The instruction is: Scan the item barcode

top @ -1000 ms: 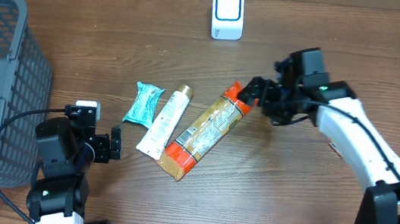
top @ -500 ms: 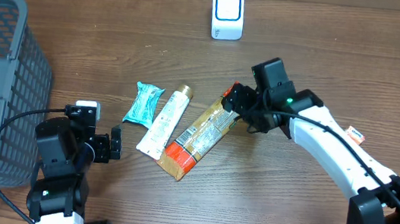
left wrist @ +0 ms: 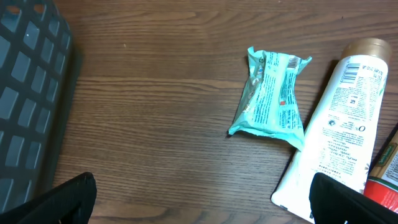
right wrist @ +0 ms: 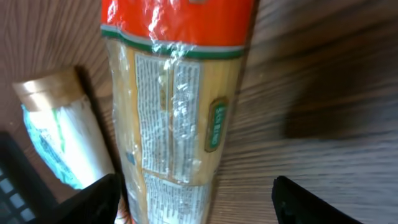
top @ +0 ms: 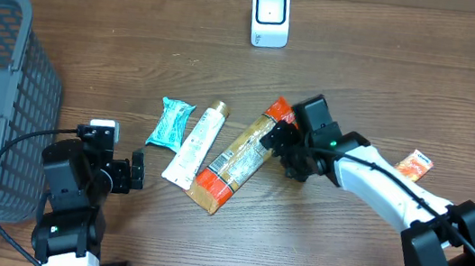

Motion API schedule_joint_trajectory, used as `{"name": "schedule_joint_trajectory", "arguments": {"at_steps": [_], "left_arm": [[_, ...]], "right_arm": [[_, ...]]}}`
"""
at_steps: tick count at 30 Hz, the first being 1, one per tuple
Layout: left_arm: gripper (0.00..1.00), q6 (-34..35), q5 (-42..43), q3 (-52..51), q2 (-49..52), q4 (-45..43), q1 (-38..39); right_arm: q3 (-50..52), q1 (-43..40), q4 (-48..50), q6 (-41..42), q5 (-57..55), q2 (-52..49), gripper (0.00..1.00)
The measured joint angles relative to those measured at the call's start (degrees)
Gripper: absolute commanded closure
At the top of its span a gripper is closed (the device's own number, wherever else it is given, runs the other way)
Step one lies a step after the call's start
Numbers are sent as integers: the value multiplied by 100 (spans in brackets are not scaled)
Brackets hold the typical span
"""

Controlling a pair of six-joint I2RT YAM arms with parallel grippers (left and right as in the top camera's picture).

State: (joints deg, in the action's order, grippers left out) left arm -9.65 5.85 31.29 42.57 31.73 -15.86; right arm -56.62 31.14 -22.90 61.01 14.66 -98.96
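One second was enough for the right end effector (top: 277,147) to come from beside the long orange pasta pack (top: 239,158) to just above its upper end. Its fingers now stand on either side of the pack, released but narrowing, with nothing grasped yet. The pack has not moved: it lies diagonally on the counter (top: 390,70), just beside the white tube (top: 195,146) and well apart from the scanner (top: 270,16). I judge the pick-up is about to begin. The left end effector (top: 128,174) stays released and idle.
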Motion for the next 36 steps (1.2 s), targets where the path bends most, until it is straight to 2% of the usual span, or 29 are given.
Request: {"name": "schedule_joint_trajectory", "arguments": {"at_steps": [7,10,15,17,24,26,30,32,33,36], "left_arm": [[0,0,0,0,0,0,0],[0,0,-2,0,0,-2,0],[0,0,0,0,0,-2,0],[0,0,0,-2,0,-2,0],[0,0,0,-2,0,0,0],[0,0,0,-2,0,0,0],[0,0,0,-2,0,0,0],[0,0,0,-2,0,-2,0],[0,0,0,-2,0,0,0],[0,0,0,-2,0,-2,0]], "right_arm": [[184,299,640,354,46,-354,32],[190,304,774,470,70,-470,39],[195,302,1102,566,120,-634,83],[190,297,1200,590,170,-640,96],[92,262,1156,214,457,-656,96],[-31,236,872,-4,522,-660,96],[-553,138,-424,-708,645,-660,96],[-1178,39,-1856,-1217,629,-675,96],[-1281,22,-2057,-1316,616,-675,96],[-2212,-68,-3930,-1886,280,-737,96]]}}
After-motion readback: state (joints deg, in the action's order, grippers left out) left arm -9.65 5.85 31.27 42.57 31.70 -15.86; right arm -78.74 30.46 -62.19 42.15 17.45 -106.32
